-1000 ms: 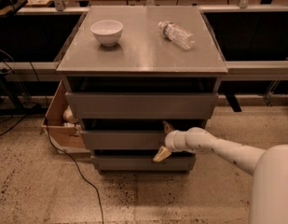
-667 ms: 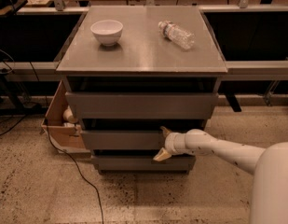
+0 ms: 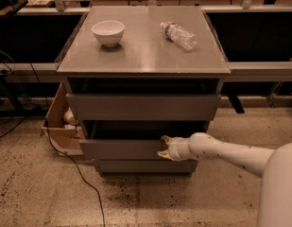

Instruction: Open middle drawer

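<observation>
The grey cabinet has three drawers. The middle drawer (image 3: 122,149) is a shallow grey front, pulled out a little beyond the bottom drawer (image 3: 136,166), with a dark gap above it. My gripper (image 3: 163,146) is at the right part of the middle drawer's front, one fingertip at its top edge and one lower on the face. The white arm (image 3: 221,151) reaches in from the lower right. The taller top drawer (image 3: 143,107) sits above.
A white bowl (image 3: 108,32) and a lying clear plastic bottle (image 3: 178,34) rest on the cabinet top (image 3: 145,56). An open cardboard box (image 3: 58,126) stands at the cabinet's left. A black cable (image 3: 84,183) runs across the speckled floor. Desks stand behind.
The gripper has moved toward the camera with the middle drawer's front, and the drawer stands out a little further than before.
</observation>
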You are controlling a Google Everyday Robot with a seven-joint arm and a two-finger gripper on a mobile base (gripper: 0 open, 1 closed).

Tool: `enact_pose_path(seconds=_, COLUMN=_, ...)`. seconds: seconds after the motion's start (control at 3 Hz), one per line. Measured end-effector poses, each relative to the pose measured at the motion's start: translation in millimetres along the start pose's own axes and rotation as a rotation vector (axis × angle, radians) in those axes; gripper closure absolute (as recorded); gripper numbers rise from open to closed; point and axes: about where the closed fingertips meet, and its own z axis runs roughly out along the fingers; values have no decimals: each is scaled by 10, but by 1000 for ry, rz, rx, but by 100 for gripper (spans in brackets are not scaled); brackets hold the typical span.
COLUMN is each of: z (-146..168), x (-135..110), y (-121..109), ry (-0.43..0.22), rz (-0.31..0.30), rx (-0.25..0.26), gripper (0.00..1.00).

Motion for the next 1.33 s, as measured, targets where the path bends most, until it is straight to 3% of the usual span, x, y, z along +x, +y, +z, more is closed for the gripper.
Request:
enact_pose_path(seconds=0.33, z=-48, x=-37, y=-26, ry=0, rz=0, rx=0, gripper=71)
enact_pose_path(seconds=0.67, z=-102, x=-73, y=-55, ry=0, rz=0, rx=0, gripper=48)
enact_pose_path(seconds=1.0, z=-232, x=-54, y=128, ry=42, rz=-17, rx=-44, gripper=17)
enact_pose_path(seconds=1.33, z=-405, x=17, y=357, ry=95, rz=-21, rx=-93, gripper=0)
